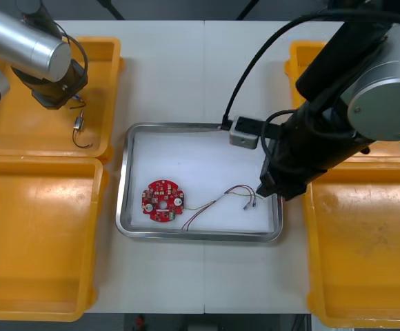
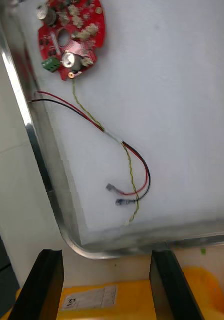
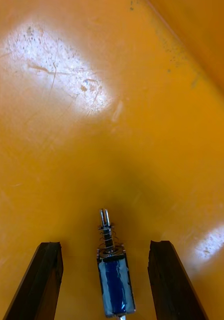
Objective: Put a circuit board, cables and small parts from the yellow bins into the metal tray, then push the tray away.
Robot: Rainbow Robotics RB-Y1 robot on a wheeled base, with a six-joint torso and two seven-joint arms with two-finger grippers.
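The table (image 1: pixel 179 69) bears the tray (image 1: pixel 121 196) in the middle, the left far bin (image 1: pixel 21 131) and left near bin (image 1: pixel 34 234) beside it, and the right far bin (image 1: pixel 298 65) and right near bin (image 1: pixel 365 255) opposite.

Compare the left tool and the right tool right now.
The left tool hangs over the far left yellow bin; the right tool sits at the metal tray's right rim. The left tool straddles a small metal part; the right tool has nothing between its fingers. Both are open.
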